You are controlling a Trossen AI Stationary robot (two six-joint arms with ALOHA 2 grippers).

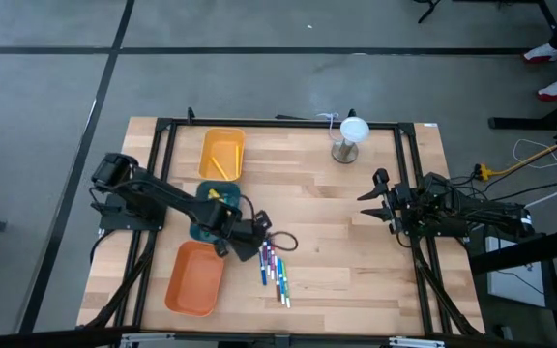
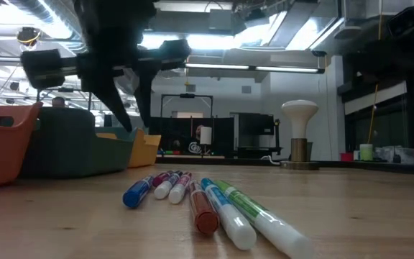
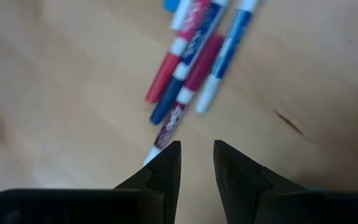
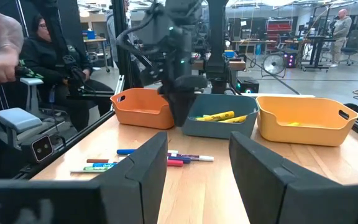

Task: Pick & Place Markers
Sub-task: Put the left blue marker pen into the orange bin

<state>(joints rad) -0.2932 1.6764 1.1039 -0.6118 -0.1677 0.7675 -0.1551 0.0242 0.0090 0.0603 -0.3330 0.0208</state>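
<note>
Nearest the table's front edge: markers (image 1: pixel 274 269) in a loose row on bare wood, just right of the orange tray (image 1: pixel 195 277). Above their far end, left gripper (image 1: pixel 259 235), jaws slightly parted, nothing between. Best lowered straight over one outer marker, clear of neighbours. Farther off, right gripper (image 1: pixel 373 198) spread, idle.

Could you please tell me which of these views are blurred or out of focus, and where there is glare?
Left wrist view: the markers are smeared and soft, while the left hand is fairly sharp. Low view: the nearest marker tips are soft and the ceiling lights glare. High view: evenly lit, with the markers tiny beside the orange tray. Right wrist view: the right hand looms dark and soft, and the trays beyond are clear.
</note>
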